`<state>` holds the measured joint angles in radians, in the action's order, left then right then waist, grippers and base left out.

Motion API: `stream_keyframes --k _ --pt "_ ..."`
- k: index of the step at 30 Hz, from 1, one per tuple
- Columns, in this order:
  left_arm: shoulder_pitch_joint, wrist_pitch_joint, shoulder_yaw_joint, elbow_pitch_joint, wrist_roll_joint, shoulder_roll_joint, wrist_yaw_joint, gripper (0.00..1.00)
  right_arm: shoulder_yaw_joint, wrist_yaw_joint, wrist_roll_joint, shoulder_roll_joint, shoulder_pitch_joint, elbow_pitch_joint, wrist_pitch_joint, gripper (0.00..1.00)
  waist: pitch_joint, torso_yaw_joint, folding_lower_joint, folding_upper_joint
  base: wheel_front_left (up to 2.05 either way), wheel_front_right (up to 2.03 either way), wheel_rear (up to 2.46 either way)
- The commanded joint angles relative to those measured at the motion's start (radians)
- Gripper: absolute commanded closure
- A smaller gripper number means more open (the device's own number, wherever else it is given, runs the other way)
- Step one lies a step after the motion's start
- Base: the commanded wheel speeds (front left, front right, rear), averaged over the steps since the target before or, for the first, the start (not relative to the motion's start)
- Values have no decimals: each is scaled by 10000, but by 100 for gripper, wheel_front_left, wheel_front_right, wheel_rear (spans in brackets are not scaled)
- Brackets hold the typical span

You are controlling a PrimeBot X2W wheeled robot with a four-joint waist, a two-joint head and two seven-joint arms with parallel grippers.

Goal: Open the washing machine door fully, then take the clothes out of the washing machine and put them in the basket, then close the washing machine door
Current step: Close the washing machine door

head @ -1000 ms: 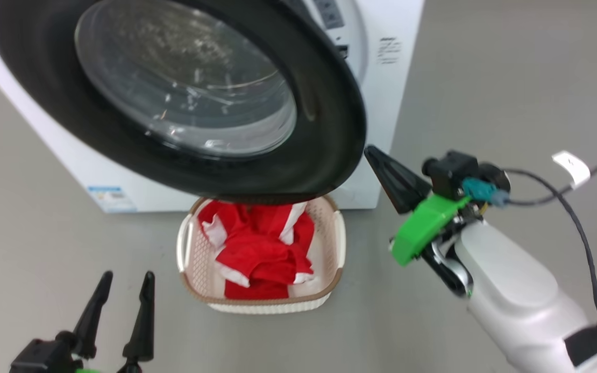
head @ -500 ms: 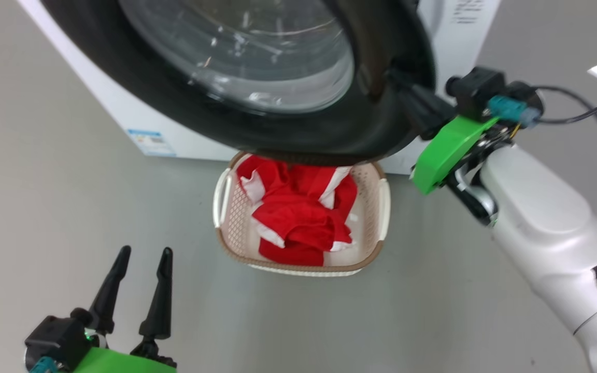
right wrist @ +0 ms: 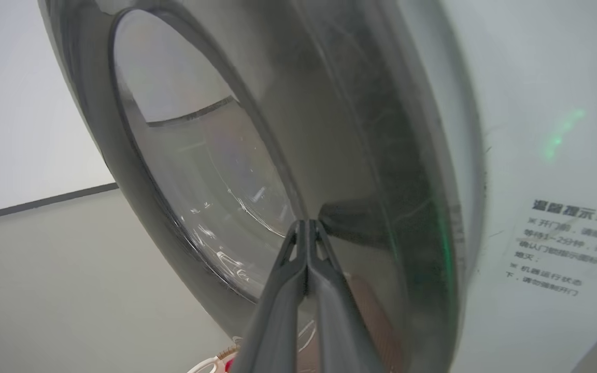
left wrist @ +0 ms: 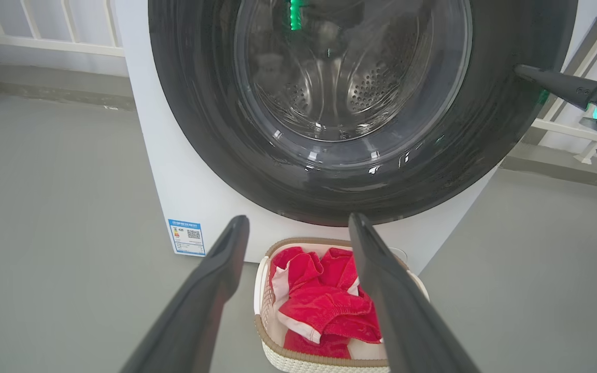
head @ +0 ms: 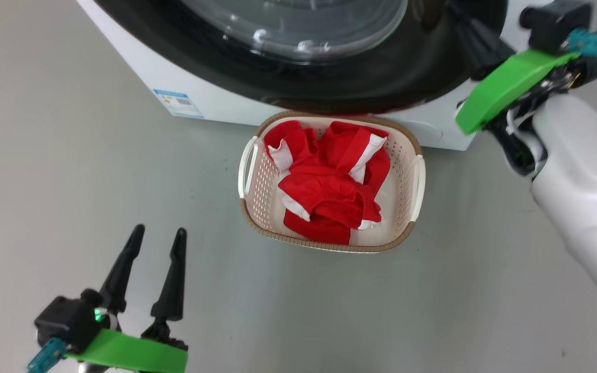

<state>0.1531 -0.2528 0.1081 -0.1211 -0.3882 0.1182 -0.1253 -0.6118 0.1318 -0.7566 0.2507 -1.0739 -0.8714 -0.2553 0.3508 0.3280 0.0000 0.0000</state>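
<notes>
The washing machine door (head: 360, 83) with its black rim and glass bowl stands almost flat against the white washing machine (head: 226, 111). My right gripper (head: 464, 20) is shut, and its joined tips (right wrist: 308, 223) touch the door rim (right wrist: 371, 155) at its right side. In the left wrist view the right gripper (left wrist: 524, 71) also meets that rim (left wrist: 485, 103). The red clothes (head: 329, 191) lie heaped in the cream basket (head: 329, 247) on the floor below the door. My left gripper (head: 158, 230) hangs open and empty, left of the basket (left wrist: 265, 331).
A blue label (left wrist: 187, 237) sits low on the washer front. Through the glass the steel drum (left wrist: 329, 88) shows no red fabric. Grey floor surrounds the basket. A white rail (left wrist: 44, 44) runs behind the machine at the left.
The head camera has tilted, shifting the whole picture. My right gripper went from apart from the door to touching its rim, and the door has swung closer to the washer.
</notes>
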Motion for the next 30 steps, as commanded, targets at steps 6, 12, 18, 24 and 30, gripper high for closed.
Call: stream_keyframes --k 6,12,18,24,30 --pt "536 -90 -5 151 138 409 -54 0 -134 -11 -278 223 -1085 -307 -65 100 321 156 0 0 0 0 0" --pt "776 -90 105 163 429 552 -54 0 -191 -11 33 212 -1680 -703 -65 100 411 153 0 0 0 0 0" --pt "765 -90 59 226 497 521 -54 0 -119 -11 260 -39 -1472 -600 -65 100 185 -56 0 0 0 0 0" --pt "763 -90 261 138 538 576 -54 0 59 -11 508 -189 -648 127 -65 69 -121 -392 0 0 0 0 0" --pt "764 -90 297 39 570 513 -54 0 660 -11 1014 -190 551 1074 -65 0 -599 -861 0 0 0 0 0"
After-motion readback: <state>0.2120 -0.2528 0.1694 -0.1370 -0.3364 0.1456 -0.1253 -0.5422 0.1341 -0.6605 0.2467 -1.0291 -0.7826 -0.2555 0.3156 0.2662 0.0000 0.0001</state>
